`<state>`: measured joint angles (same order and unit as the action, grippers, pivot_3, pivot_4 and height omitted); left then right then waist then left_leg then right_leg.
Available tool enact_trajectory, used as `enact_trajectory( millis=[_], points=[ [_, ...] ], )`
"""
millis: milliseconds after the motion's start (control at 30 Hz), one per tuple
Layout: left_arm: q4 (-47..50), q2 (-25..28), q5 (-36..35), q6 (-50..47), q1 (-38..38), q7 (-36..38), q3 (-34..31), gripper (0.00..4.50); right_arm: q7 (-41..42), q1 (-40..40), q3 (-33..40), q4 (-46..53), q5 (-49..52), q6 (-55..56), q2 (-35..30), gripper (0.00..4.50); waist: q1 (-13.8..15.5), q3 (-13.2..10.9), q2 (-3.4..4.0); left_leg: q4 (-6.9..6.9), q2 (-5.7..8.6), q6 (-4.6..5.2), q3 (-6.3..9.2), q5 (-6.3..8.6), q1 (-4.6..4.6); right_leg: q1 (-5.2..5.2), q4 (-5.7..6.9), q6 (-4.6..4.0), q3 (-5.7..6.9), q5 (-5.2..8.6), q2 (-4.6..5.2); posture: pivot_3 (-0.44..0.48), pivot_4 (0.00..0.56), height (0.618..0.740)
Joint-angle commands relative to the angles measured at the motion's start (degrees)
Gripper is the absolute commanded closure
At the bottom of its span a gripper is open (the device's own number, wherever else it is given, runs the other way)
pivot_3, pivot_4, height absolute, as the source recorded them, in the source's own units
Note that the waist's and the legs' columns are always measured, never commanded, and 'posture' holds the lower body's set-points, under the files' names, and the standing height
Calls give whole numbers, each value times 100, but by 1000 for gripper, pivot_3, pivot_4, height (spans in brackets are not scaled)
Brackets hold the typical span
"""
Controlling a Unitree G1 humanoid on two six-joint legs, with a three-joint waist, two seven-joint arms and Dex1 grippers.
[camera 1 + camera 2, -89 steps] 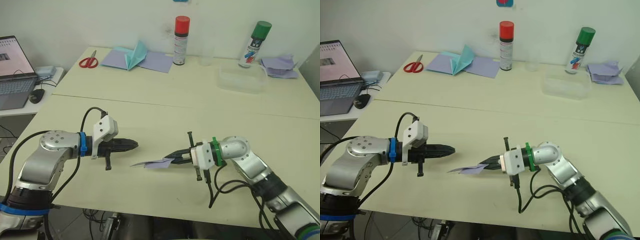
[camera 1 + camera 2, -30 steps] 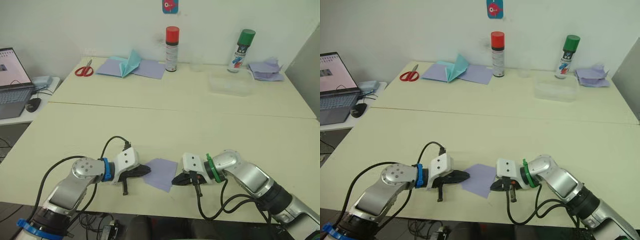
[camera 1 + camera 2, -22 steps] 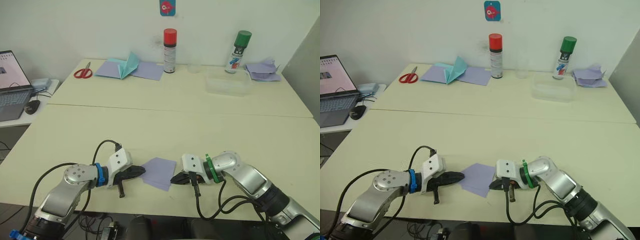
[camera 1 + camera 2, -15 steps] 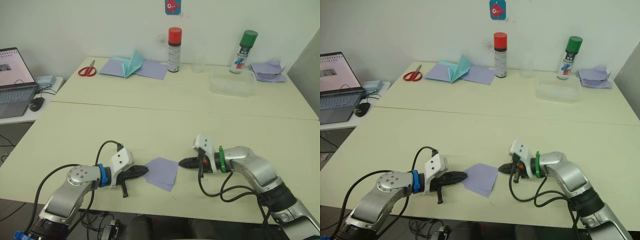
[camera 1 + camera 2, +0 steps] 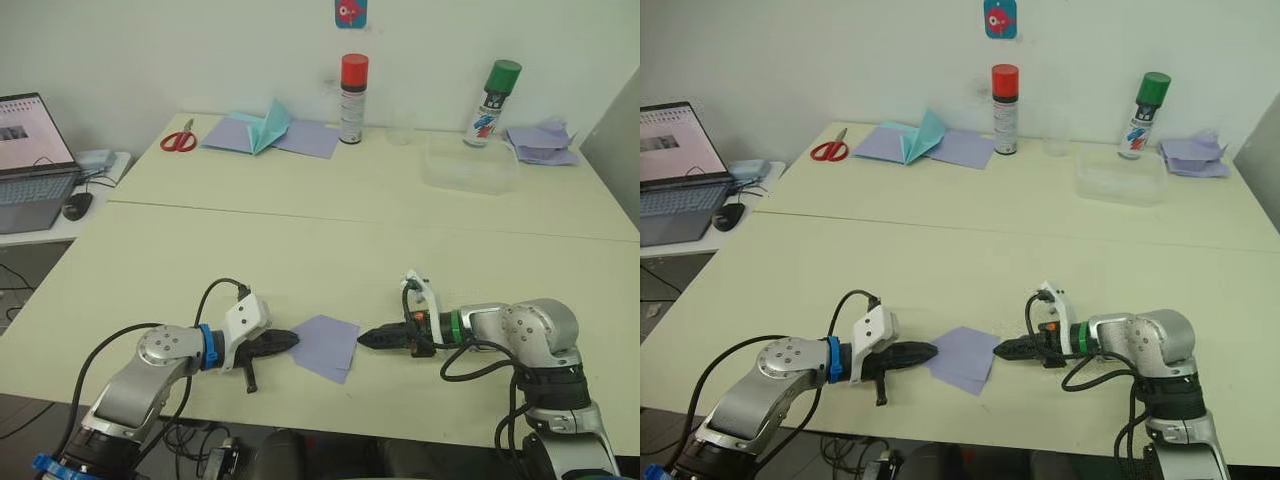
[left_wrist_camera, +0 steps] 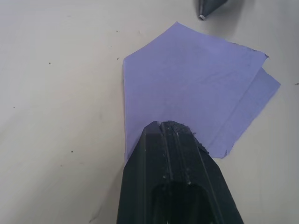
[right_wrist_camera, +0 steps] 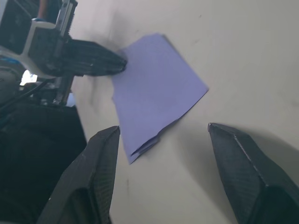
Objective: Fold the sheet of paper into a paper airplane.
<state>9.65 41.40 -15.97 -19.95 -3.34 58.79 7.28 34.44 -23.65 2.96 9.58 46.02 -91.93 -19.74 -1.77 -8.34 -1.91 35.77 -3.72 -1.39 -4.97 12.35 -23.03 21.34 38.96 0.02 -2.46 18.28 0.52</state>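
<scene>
right gripper [image 7: 161, 179] let go of the sheet of paper [image 5: 327, 346], backed off to just beside its right edge and opened its fingers wide. paper dropped from mid-air, folded flat on the table [image 5: 330, 245]. left gripper [image 5: 290, 340] came in, closed tip pressing its left edge.

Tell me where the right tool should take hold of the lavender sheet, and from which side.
Take the sheet of paper by its loose layered edge nearest the right tool, coming in low from the robot's right. It lies flat, and the left tool pins the opposite edge.
</scene>
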Motion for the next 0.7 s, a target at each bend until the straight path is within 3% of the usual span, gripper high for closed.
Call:
enact_trajectory(
  millis=[33,133,400,533,700],
  points=[
    [-349,42,253,-217,53,-79,207,4500,-769,-33,146,-183,988,-57,40,1356,0,-1,2,0,0,0,0,0,0,0,0,1,0,0,0,0,150,740],
    [-330,17,257,-223,61,-90,237,4500,-1552,-52,193,-401,1546,-57,216,1356,-1,-1,1,0,0,1,1,0,0,0,0,25,-1,14,0,0,150,740],
    [-274,2,244,-208,185,-104,259,4500,-3346,-359,1063,-1033,1762,-57,1387,1356,-21,2,4,-1,-3,1,0,0,3,5,0,32,-2,14,0,0,150,740],
    [-280,-10,260,-195,193,-115,292,4500,-3593,-450,1188,-1145,1886,-57,1517,1356,-17,0,6,-1,-2,1,0,0,2,10,-4,32,-3,14,0,0,150,740],
    [-337,16,274,-134,188,-88,305,4500,-3363,-426,945,-963,2042,-57,1120,1356,-10,-4,13,-6,2,1,0,0,-1,11,-11,32,-3,15,4,0,150,740]
  ],
)
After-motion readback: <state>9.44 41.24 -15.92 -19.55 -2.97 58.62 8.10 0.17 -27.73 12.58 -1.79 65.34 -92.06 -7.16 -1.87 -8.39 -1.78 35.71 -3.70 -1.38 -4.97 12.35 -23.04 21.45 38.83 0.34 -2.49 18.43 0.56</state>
